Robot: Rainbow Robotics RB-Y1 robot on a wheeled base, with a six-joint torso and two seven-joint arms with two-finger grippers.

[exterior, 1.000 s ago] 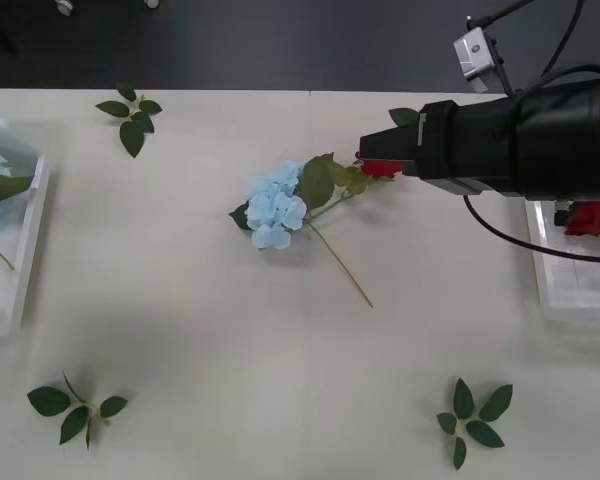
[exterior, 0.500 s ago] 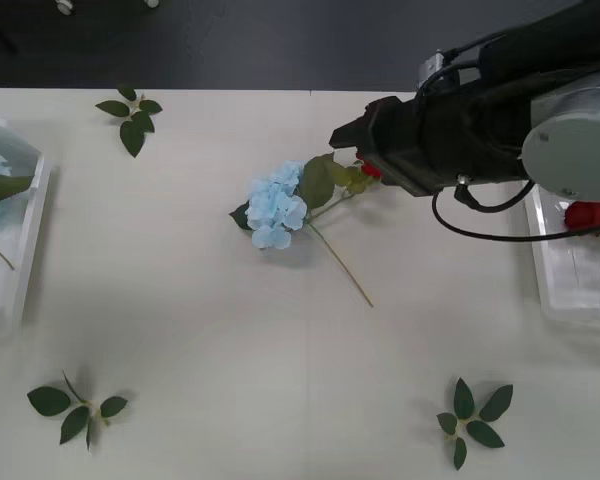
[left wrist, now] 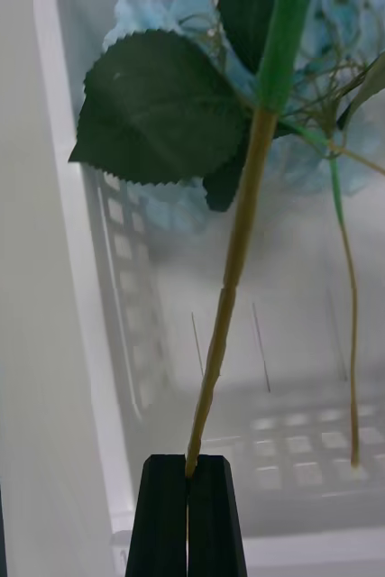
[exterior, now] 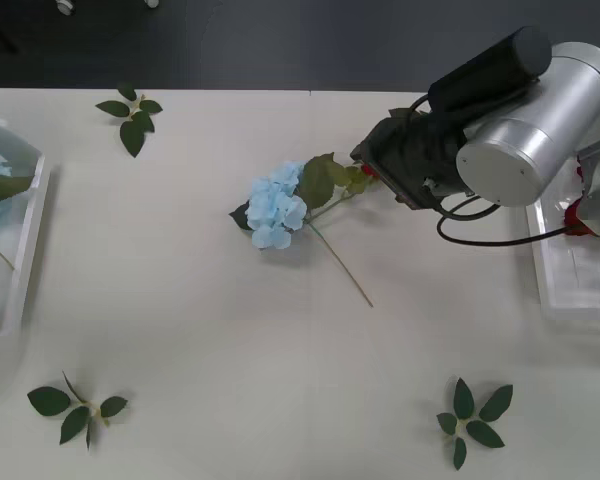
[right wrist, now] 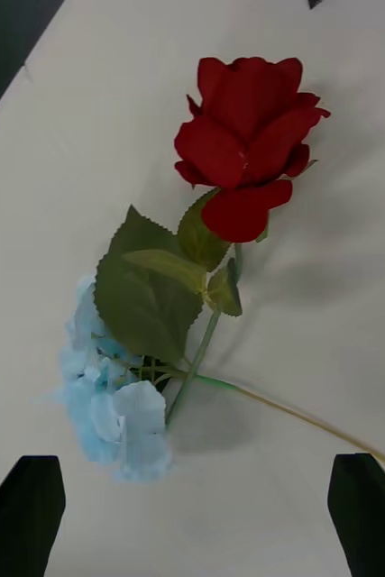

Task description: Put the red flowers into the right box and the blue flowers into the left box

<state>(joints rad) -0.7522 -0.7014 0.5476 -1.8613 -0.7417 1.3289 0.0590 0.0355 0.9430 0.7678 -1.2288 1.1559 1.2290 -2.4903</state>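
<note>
Right gripper (right wrist: 192, 527) hangs above the red rose (right wrist: 244, 144) at mid-table, fingers spread wide and empty. The rose lies dead ahead between them — stem running from bloom back toward the gripper, crossing a blue hydrangea (exterior: 276, 207). Right arm is nearer; the right box (exterior: 560, 300) lies beside it. Left gripper (left wrist: 189, 505) is pinched on a hydrangea stem (left wrist: 237, 261) over the left box (left wrist: 84, 297).

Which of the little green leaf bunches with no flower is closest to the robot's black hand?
The leaf sprig at the table's far right. It lies on the right gripper's side; the other three, far left, near left and near right, are farther away.
</note>
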